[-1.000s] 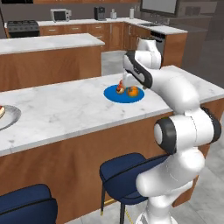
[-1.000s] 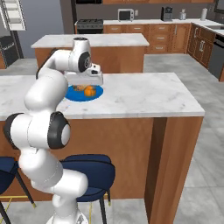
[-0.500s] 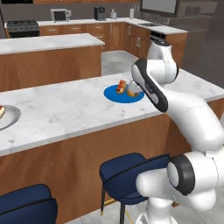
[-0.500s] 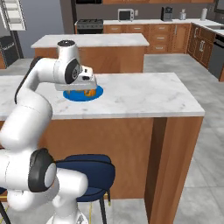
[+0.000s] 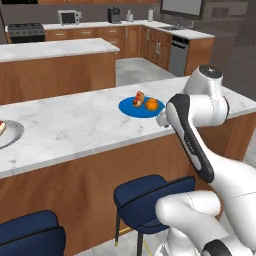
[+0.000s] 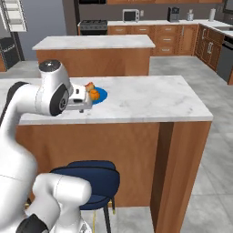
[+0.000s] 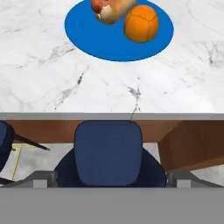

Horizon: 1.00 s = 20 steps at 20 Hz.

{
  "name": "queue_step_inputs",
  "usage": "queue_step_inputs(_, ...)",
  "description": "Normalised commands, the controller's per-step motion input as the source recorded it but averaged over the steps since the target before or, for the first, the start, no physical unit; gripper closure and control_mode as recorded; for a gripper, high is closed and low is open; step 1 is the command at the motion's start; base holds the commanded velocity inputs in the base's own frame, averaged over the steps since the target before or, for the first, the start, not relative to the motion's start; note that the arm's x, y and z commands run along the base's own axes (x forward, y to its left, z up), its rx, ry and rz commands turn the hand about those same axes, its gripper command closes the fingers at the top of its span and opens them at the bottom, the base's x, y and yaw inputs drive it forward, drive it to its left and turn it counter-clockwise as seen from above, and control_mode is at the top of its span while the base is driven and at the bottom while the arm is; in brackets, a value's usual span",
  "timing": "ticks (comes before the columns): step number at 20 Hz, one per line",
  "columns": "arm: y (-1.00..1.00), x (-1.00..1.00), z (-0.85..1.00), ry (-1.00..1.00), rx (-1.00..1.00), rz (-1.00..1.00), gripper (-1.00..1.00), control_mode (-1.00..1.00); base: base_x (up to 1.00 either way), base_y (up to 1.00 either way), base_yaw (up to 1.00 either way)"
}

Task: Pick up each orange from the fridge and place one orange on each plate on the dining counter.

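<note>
Orange is sitting on the blue plate beside the reddish snack; end effector is hanging wide open, empty, near the plate over the bench edge

Grey plate cut by left edge; its food perhaps reddish

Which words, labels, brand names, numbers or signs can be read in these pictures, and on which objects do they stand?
None can be read.
The blue plate, the orange and the dining counter carry no writing.
The microwave and the dishwasher far behind show no legible label; they are too small to tell.
</note>
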Motion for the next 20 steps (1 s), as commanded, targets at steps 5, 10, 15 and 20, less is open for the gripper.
queue_step_inputs(5,0.0,-0.94,0.33,0.04,0.0,-0.01,-1.0,-1.0,0.0,0.0,0.0)
queue_step_inputs(10,0.0,-0.88,0.1,0.11,0.0,-0.08,-1.0,-1.0,0.0,0.0,0.0)
queue_step_inputs(15,0.0,-0.63,0.25,0.02,0.0,-0.08,-1.0,-1.0,0.0,0.0,0.0)
queue_step_inputs(20,0.0,-0.14,0.02,0.0,0.0,-0.02,-1.0,-1.0,0.0,0.0,0.0)
